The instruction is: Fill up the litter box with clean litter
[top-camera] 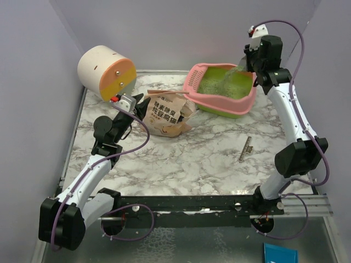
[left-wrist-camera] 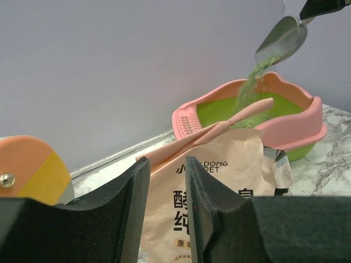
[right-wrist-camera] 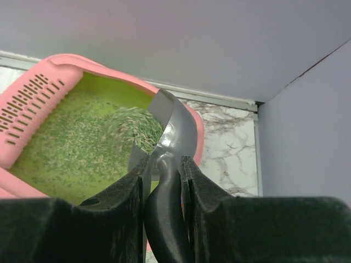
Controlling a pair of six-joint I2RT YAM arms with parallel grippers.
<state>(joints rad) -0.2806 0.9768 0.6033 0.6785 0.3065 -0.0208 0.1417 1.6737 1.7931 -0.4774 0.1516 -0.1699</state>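
The litter box [top-camera: 219,104], pink-rimmed with a lime-green basin, stands at the back right; it also shows in the left wrist view [left-wrist-camera: 307,123] and the right wrist view [right-wrist-camera: 33,98]. Clean litter [top-camera: 225,85] covers its floor [right-wrist-camera: 71,142]. My right gripper [top-camera: 250,67] [right-wrist-camera: 164,164] is shut on the black handle of a grey metal scoop [right-wrist-camera: 175,126] [left-wrist-camera: 282,38], tilted above the box, and a stream of litter [left-wrist-camera: 249,87] falls from it into the basin. My left gripper [top-camera: 137,104] [left-wrist-camera: 167,164] is open, its jaws narrowly apart, right by the beige bag [top-camera: 164,115] [left-wrist-camera: 230,181].
A cream-and-orange cylinder [top-camera: 104,74] [left-wrist-camera: 30,170] stands at the back left, close behind the left gripper. A small metal strip [top-camera: 247,149] lies on the marble table right of centre. Walls close in the back and both sides.
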